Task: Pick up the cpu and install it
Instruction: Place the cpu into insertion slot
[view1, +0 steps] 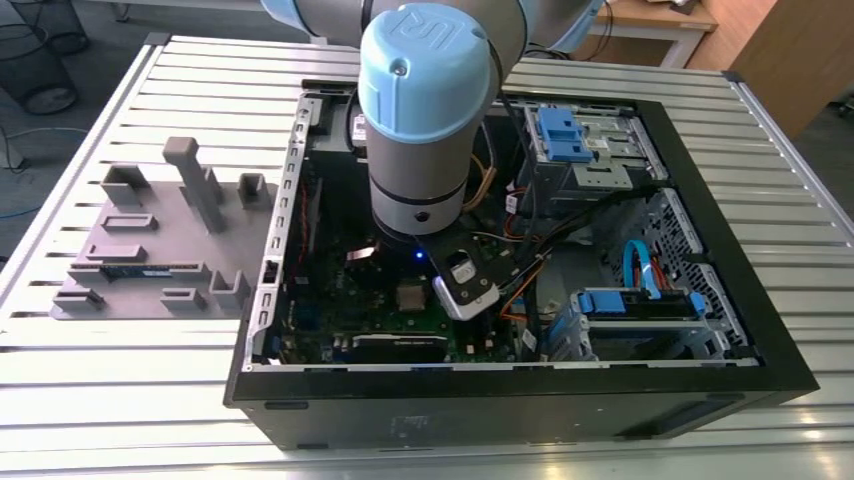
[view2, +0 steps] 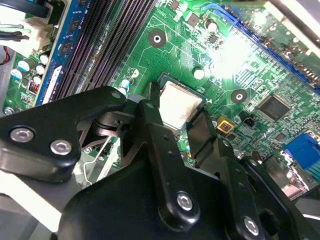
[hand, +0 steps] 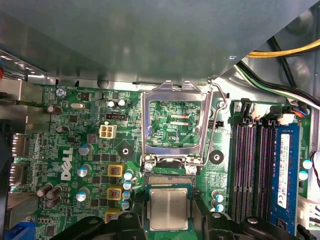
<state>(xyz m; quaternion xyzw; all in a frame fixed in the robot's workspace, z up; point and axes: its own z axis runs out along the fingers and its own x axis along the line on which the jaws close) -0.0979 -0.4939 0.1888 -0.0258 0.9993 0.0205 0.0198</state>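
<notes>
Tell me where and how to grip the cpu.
I'd grip the cpu by two opposite thin edges, coming straight down from above. It lies flat, its smooth top offers no hold, and the open socket frame borders one side, so take the two edges clear of it.

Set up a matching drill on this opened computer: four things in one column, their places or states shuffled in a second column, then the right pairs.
Things
1. small square silver-topped cpu
2. rectangular metal socket frame
3. grey plastic tray
4. blue plastic drive bracket

Places or states
A. on the slatted table, outside the black case
B. lying flat at the socket, beside the frame's hinge
C. inside the case, at the exterior view's right
D. swung open, green board visible through its window

Pairs: 1-B, 2-D, 3-A, 4-C
</notes>
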